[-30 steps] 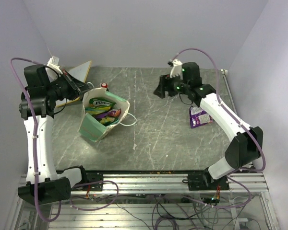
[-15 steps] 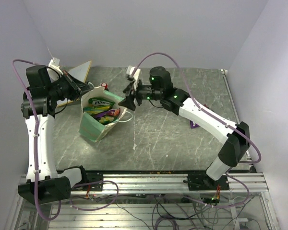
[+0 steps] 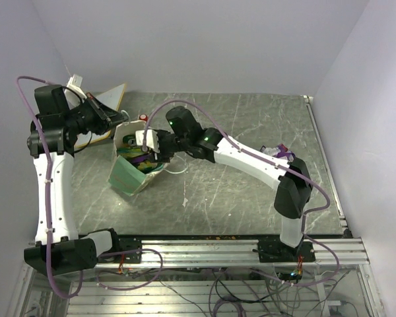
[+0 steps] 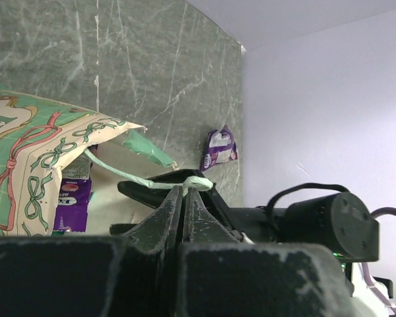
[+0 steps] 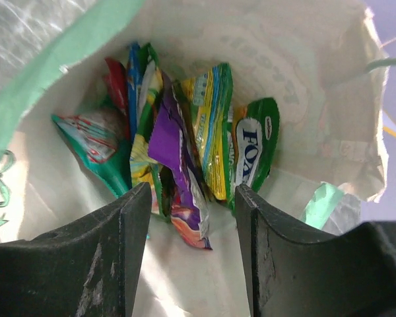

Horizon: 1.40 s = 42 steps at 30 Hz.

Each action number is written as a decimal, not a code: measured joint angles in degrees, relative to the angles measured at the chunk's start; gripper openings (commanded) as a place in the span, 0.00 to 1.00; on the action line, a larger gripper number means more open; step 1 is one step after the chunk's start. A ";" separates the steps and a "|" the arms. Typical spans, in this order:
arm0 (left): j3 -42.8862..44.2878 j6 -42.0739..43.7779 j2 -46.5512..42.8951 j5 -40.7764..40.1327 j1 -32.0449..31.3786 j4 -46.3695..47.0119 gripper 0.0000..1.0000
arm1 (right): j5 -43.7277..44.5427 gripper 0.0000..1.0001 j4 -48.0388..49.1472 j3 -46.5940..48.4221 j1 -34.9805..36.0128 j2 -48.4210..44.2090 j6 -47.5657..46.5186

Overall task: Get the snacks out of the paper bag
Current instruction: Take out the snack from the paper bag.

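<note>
Toward the table's point(image 3: 237, 191) left rear, the bag point(image 3: 135, 173) holds snacks point(image 5: 185, 152); one green packet point(image 5: 254, 155) reads "FOX". Clamped tight, the left gripper point(image 4: 185, 191) pinches its string handle point(image 4: 119, 173). Half spread and empty, the right gripper point(image 5: 191, 198) straddles the snacks. A purple packet point(image 4: 219, 146) lies near the right edge.

Bright, even light; soft shadows; wrist cams' near fg blurry.

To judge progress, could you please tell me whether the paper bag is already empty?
No, the right wrist view shows several foil snacks lying inside the paper bag.
</note>
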 measured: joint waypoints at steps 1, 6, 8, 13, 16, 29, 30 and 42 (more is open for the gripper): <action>-0.09 -0.02 -0.04 0.17 0.00 0.11 0.07 | 1.14 0.53 -0.50 -0.02 0.07 0.39 -1.11; -1.14 -0.46 -0.22 1.29 -0.04 0.83 0.07 | 5.70 0.51 -1.25 -0.39 0.79 0.96 -4.90; -1.11 -0.46 -0.20 1.44 -0.11 0.83 0.07 | 6.80 0.51 -1.18 -0.33 0.90 1.38 -5.62; -1.11 -0.42 -0.20 1.92 -0.37 0.83 0.07 | 7.54 0.51 -1.33 -0.31 1.20 3.34 -6.60; -1.11 -0.42 -0.20 2.08 -0.48 0.83 0.07 | 8.00 0.51 -1.27 -0.31 1.44 4.17 -7.06; -1.11 0.13 -0.22 2.36 -2.38 0.81 0.07 | 8.96 0.42 3.06 0.48 1.95 9.09 -3.10; -1.11 0.24 -0.22 2.38 -2.56 0.79 0.07 | 8.98 0.42 3.19 0.48 1.95 9.64 -2.71; -1.11 1.99 -0.24 2.38 -3.69 -0.55 0.07 | 9.88 0.02 3.72 3.10 1.95 12.61 -0.42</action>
